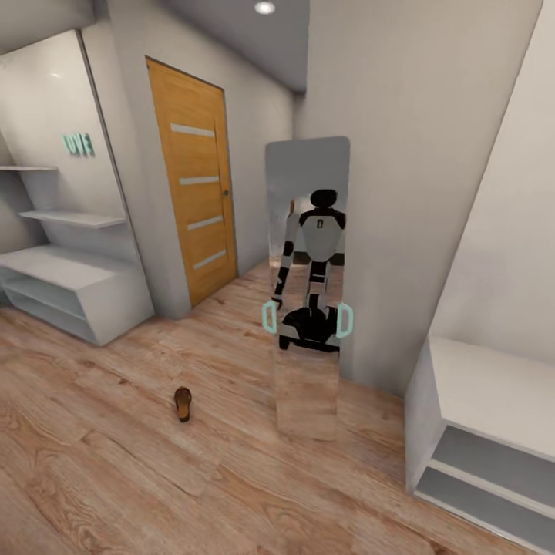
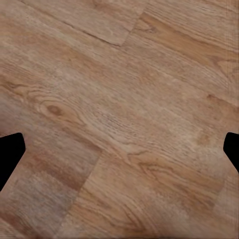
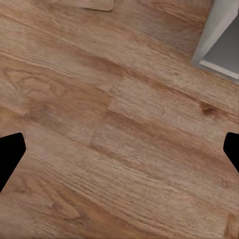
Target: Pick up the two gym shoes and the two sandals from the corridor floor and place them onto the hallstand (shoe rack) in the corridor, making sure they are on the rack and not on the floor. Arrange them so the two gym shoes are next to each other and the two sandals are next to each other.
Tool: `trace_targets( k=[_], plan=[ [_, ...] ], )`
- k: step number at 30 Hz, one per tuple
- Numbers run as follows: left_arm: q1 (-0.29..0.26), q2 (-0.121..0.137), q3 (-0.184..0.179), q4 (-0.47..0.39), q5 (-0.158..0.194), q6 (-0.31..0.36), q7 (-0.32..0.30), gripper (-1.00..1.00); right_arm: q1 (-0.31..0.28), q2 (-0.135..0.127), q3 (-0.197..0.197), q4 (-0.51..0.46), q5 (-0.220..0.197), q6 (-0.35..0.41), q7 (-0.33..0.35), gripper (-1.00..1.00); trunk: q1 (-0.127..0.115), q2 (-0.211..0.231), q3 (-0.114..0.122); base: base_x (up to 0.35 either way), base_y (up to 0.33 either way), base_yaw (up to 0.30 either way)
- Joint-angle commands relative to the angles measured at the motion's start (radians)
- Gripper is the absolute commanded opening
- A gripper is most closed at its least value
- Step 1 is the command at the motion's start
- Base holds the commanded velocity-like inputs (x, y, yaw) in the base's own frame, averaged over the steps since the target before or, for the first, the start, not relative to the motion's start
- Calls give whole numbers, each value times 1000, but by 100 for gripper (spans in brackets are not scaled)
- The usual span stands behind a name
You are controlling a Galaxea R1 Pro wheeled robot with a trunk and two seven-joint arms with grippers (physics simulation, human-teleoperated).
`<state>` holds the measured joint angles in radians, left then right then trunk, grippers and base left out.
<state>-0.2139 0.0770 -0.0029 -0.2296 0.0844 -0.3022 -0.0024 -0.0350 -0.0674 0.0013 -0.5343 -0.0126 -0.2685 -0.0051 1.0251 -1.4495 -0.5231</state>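
One sandal (image 1: pixel 183 403) lies alone on the wood floor (image 1: pixel 92 462), left of the standing mirror (image 1: pixel 307 285), with the shoe rack (image 1: pixel 69 289) far left. Both grippers, left gripper (image 2: pixel 119 149) and right gripper (image 3: pixel 119 149), hang spread wide and empty over bare planks. A risk is that the robot mistakes the low bench (image 1: pixel 493 401) at right for the rack, or bumps the mirror when driving to the sandal.

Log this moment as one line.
phase: approach | sandal on corridor floor | hallstand bare | left pincer open | right pincer open
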Motion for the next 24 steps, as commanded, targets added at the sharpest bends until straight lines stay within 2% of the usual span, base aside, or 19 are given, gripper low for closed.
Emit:
trace_targets(
  k=[1, 15, 24],
  plan=[
    [-1, 0, -2, 1, 9, -3, -1, 100, 0, 0, 0, 0, -1, -3, -1, 100, 0, -1, -2, 0, 0, 261],
    [-1, 0, -2, 3, 9, -3, -1, 100, 0, 0, 0, 0, -1, -3, -1, 100, 0, -1, -11, 2, 0, 261],
    [-1, 0, -2, 5, 10, -3, -1, 100, 0, 0, 0, 0, -1, -3, 0, 100, 0, -1, -17, 85, 71, 261]
  ],
)
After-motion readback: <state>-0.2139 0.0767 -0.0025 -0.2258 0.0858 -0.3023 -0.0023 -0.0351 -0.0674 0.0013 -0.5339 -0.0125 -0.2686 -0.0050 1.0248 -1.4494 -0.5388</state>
